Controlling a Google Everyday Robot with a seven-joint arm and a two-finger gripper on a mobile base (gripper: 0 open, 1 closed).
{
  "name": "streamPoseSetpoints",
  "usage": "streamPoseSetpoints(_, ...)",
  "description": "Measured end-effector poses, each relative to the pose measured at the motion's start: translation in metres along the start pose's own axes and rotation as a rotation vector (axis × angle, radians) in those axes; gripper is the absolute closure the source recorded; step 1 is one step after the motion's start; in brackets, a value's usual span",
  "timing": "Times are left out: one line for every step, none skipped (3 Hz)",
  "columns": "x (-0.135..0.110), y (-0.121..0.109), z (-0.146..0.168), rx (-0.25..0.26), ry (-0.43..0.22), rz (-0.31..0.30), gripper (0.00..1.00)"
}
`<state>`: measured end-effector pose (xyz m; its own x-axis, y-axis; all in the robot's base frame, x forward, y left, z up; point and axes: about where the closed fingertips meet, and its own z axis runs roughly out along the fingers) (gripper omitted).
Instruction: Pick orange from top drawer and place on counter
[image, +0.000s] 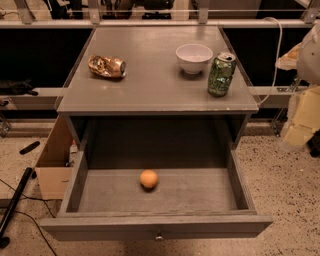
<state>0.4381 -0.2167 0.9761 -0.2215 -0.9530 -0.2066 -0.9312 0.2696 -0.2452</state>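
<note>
The orange (148, 178) lies on the flat grey bottom of the top drawer (200, 192), a little left of its middle. The drawer is pulled fully open, with its small metal knob at the front. The counter (150, 80) is the grey cabinet top behind and above it. My gripper (304, 117) shows as a pale cream and white shape at the right edge of the view, level with the counter's right side, well away from the orange and holding nothing that I can see.
On the counter stand a crushed gold-brown can (107, 66) at the left, a white bowl (194, 58) at the back right and a green can (221, 74) near the right edge. A cardboard box (52, 167) and black cables lie on the floor at the left.
</note>
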Motion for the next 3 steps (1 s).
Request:
streamPoseSetpoints(0.000, 0.000, 0.000, 0.000, 0.000, 0.000, 0.00)
streamPoseSetpoints(-0.004, 0.001, 0.006, -0.026, -0.088, 0.026, 0.00)
streamPoseSetpoints(-0.017, 0.002, 0.048, -0.115, -0.257, 0.134, 0.00)
